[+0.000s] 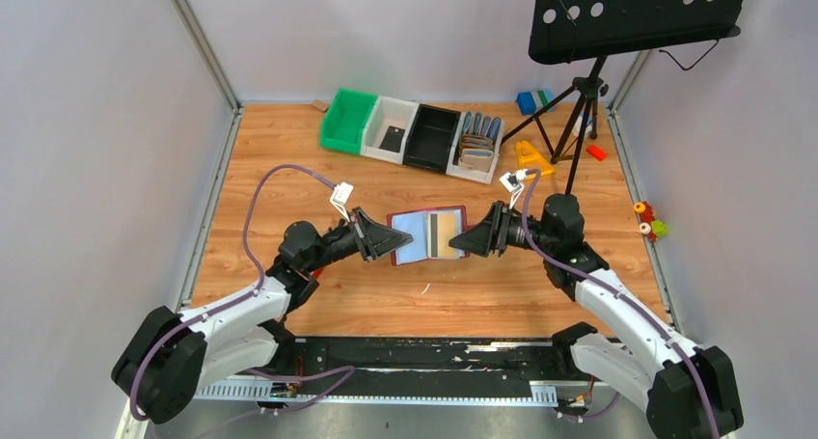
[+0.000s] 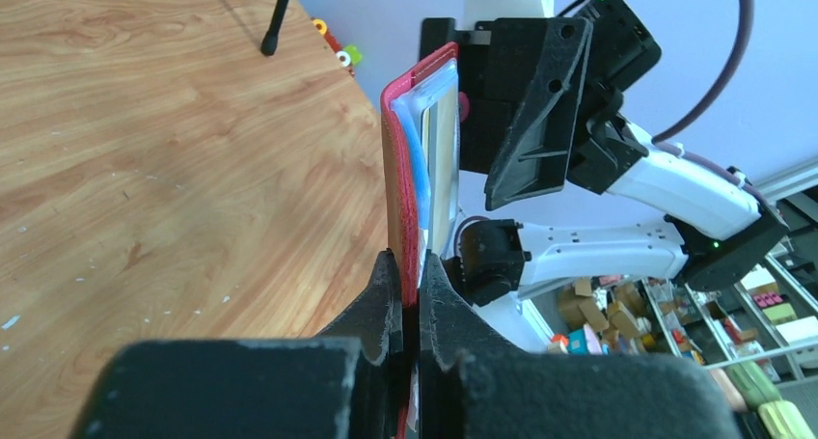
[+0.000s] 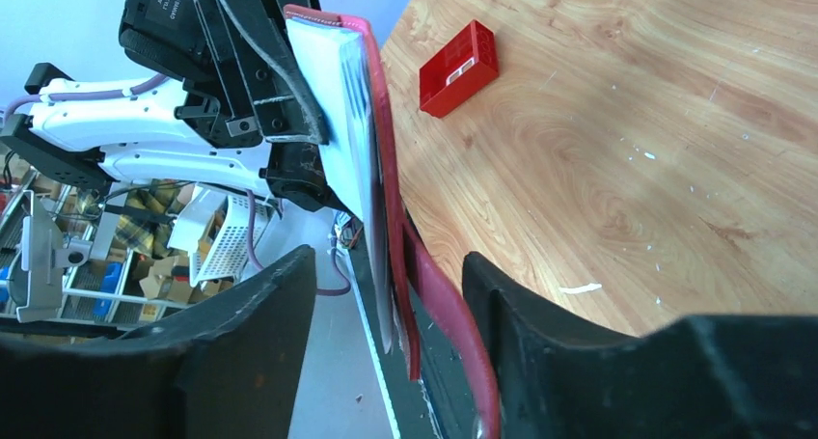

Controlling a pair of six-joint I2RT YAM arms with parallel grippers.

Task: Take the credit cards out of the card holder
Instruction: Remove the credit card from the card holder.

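Top view high behind the arm bases, looking down on the whole table (image 1: 289, 169), left wrist view very near its own fingers (image 2: 381, 304), facing the right arm (image 2: 675, 193), right wrist view likewise opposite, perhaps tilted more, all sharing the card holder (image 1: 427, 234), frame centre.

Left arm (image 1: 231, 314) reaching inward from the near-left base, elbow bent, right arm (image 1: 617, 309) mirroring it, wrists facing each other, left gripper (image 2: 410, 265) pinched tight on one edge of the card holder (image 1: 429, 236), right gripper (image 3: 388, 258) spread wide astride the opposite edge
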